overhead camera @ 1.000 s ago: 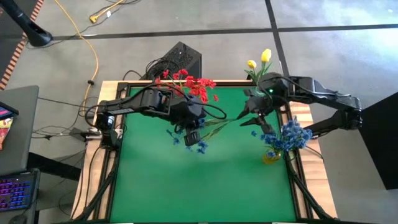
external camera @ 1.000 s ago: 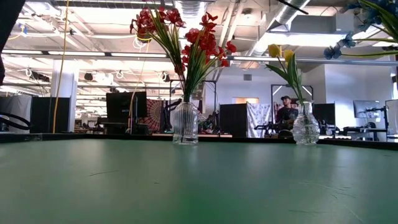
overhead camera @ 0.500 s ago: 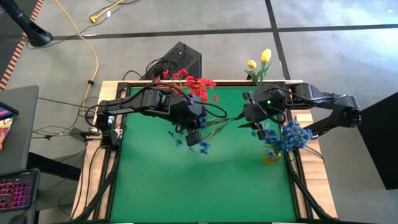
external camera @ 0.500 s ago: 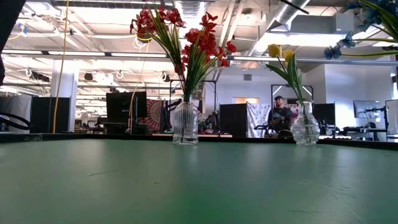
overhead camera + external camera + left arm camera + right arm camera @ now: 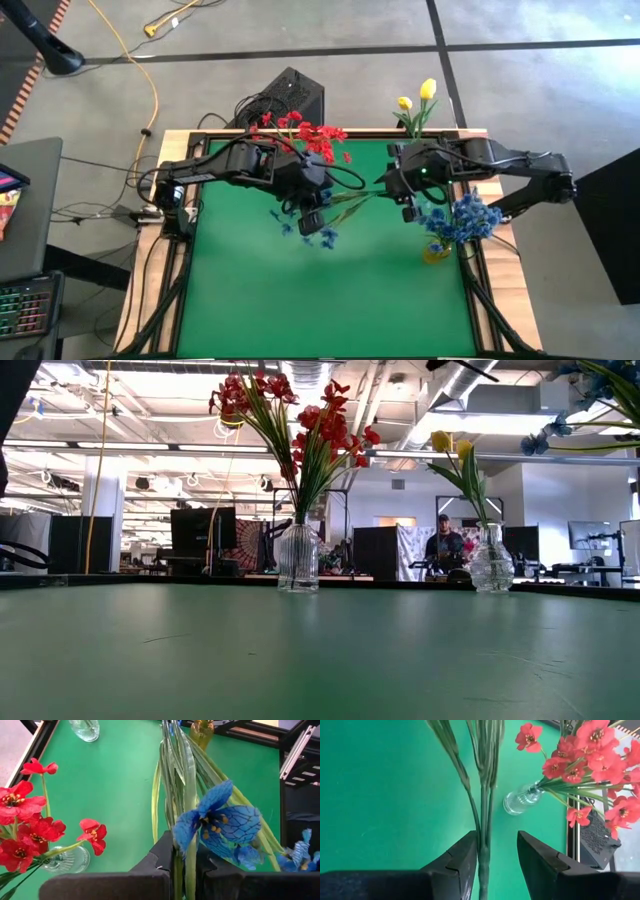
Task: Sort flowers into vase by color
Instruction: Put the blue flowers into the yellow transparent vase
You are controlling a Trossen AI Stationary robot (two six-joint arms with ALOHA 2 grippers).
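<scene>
- We see the left claw [image 5: 312, 216] clamped tight on the blue flower spray [image 5: 220, 822], its blooms right at the fingers and its stem running away toward the right arm.
- Beside it stand the red flowers [image 5: 305, 135] in a clear vase [image 5: 298, 558].
- Our right claw [image 5: 495, 857] is spread open, the stem end [image 5: 484, 855] between its fingers.
- Just beyond it are the blue bunch [image 5: 462, 220] and yellow buds [image 5: 420, 95].

Three vases [image 5: 437, 252]; two yellow tulips [image 5: 428, 89]; two grippers [image 5: 312, 212].
</scene>
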